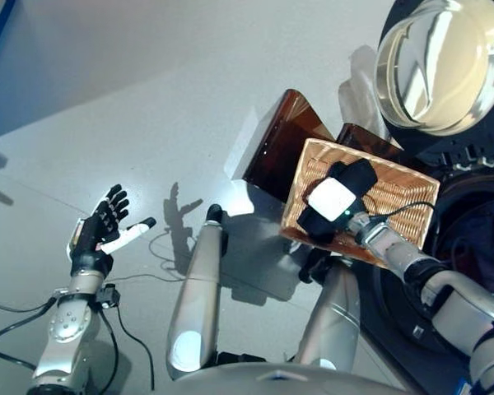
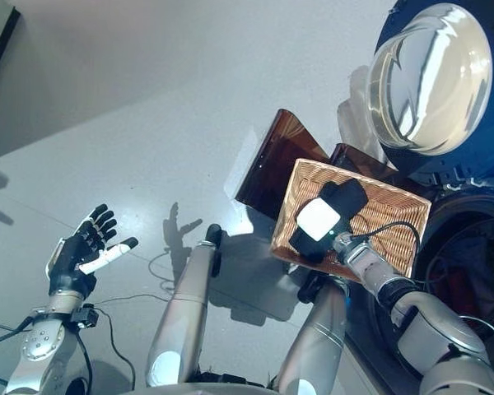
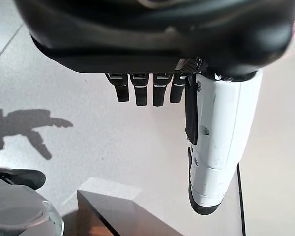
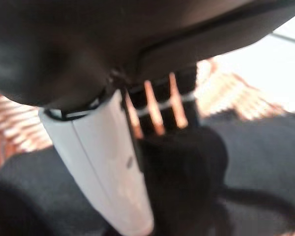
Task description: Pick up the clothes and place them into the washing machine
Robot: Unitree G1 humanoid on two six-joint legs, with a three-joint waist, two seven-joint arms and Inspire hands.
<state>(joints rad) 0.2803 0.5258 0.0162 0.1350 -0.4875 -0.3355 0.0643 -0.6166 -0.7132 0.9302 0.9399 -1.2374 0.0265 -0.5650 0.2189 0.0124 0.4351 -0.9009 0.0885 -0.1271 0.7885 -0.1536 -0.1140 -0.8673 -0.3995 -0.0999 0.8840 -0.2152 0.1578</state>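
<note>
A shallow wicker basket (image 1: 399, 191) rests on a low dark brown box (image 1: 280, 148) beside the washing machine. Dark clothes (image 4: 265, 162) lie in the basket. My right hand (image 1: 333, 200) is down in the basket, on top of the dark clothes; in the right wrist view its white-covered thumb (image 4: 103, 162) stands against a bunched fold of the cloth. My left hand (image 1: 99, 230) is open and empty, held over the grey floor at the lower left, far from the basket; it also shows in the left wrist view (image 3: 216, 137).
The washing machine's round glass door (image 1: 440, 62) stands open at the upper right, above its dark drum opening (image 1: 477, 230), right of the basket. Grey floor (image 1: 148, 99) spreads to the left and back.
</note>
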